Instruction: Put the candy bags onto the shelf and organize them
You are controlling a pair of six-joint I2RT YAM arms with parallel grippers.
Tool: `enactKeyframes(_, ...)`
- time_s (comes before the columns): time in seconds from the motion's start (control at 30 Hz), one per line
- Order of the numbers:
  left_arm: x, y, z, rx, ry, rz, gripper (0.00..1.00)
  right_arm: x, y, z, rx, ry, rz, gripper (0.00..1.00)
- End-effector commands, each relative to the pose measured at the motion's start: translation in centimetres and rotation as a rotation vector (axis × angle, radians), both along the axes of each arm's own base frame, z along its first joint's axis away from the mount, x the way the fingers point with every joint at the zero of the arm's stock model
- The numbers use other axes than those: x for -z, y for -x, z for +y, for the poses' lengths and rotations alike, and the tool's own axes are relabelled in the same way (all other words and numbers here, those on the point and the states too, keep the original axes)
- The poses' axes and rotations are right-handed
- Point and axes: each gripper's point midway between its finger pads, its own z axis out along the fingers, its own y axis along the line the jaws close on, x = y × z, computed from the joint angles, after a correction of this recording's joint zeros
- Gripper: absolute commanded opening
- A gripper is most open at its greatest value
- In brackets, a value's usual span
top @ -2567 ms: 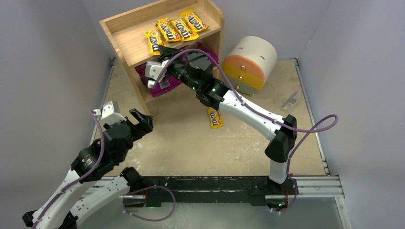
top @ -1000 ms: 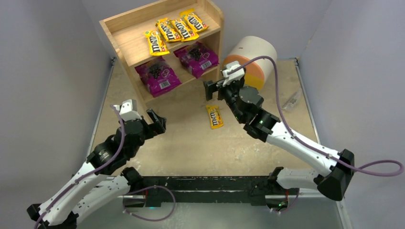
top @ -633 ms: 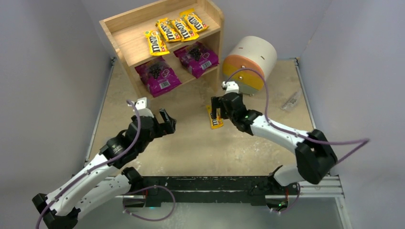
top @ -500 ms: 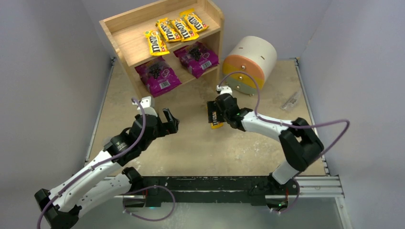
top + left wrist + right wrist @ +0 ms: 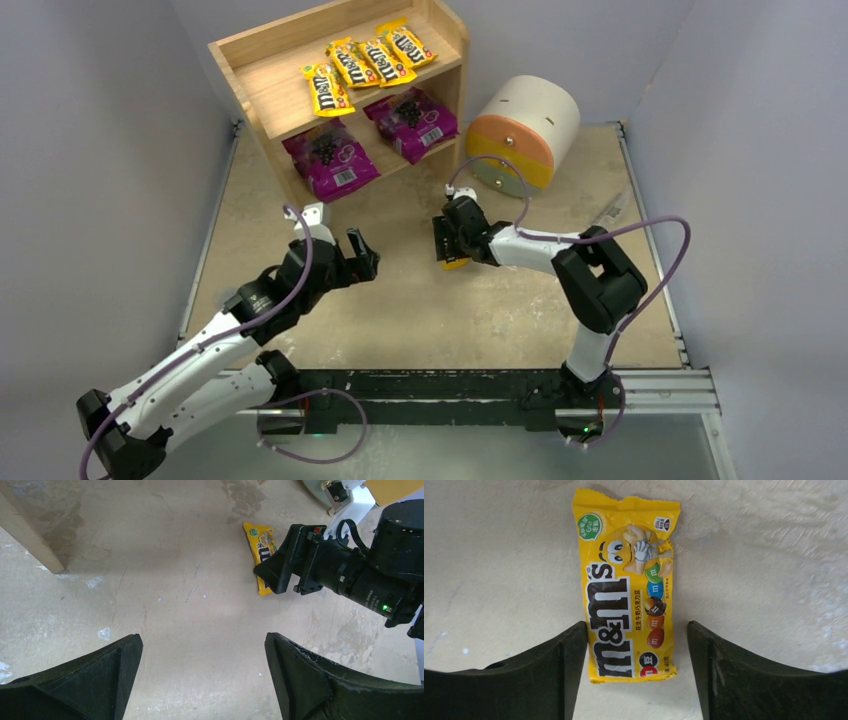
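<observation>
The loose packet (image 5: 631, 587) lies flat on the table (image 5: 499, 555), label up, set lengthwise between the two fingers of the right claw (image 5: 636, 635); that claw stands open, wider than the packet, and has hold of nothing; in its wrist view one finger sits right at the packet's edge, where we cannot tell whether it touches, and the other stands a little clear; most of the packet reaches out ahead of the fingertips. From above we see only a sliver of yellow under the claw.

Beyond the right claw and off to its left stands the shelf (image 5: 250, 45); four packets (image 5: 365, 62) lie in a row on its top tier, and two purple bags (image 5: 330, 155) lie side by side on the lower tier. Just beyond the claw to its right sits the drum (image 5: 525, 125), on its side.

To the right claw's left, apart from it, the left claw (image 5: 202, 645) hangs over bare table; its jaws are spread wide and it carries nothing; from its own camera we find the packet and the right claw ahead and to the right, and a shelf leg ahead to the left.
</observation>
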Motion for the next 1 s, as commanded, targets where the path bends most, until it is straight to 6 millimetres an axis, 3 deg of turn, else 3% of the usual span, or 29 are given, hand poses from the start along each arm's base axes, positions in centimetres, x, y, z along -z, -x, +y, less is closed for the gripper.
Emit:
enactKeyframes(0.0, -0.6, -0.6, -0.5, 0.005, 0.014, -0.028, 1.00, -0.9, -1.9, 0.9, -0.041, 0.029, -0.044, 0.72)
enactKeyframes(0.23, -0.1, -0.7, -0.5, -0.003, 0.005, -0.016, 1.00, -0.5, -1.9, 0.8, -0.046, 0.050, -0.050, 0.58)
enactKeyframes(0.33, 0.0, -0.9, -0.5, -0.011, 0.002, -0.015, 0.99, -1.1, -2.0, 1.0, -0.054, 0.048, -0.068, 0.47)
enactKeyframes(0.43, 0.2, -1.1, -0.7, -0.014, -0.002, -0.006, 1.00, -1.9, -1.9, 1.5, -0.075, 0.031, -0.084, 0.45)
enactKeyframes(0.53, 0.5, -1.5, -1.2, -0.018, 0.003, -0.001, 1.00, -3.2, -1.4, 1.9, -0.102, -0.003, -0.103, 0.45)
enactKeyframes(0.67, -0.2, -2.5, -2.9, -0.005, 0.069, -0.024, 1.00, -6.4, -0.1, 3.3, -0.193, -0.126, -0.164, 0.45)
enactKeyframes(0.97, -3.4, -5.4, -8.0, 0.029, 0.309, -0.085, 0.99, -12.8, 5.4, 7.1, -0.451, -0.335, -0.267, 0.45)
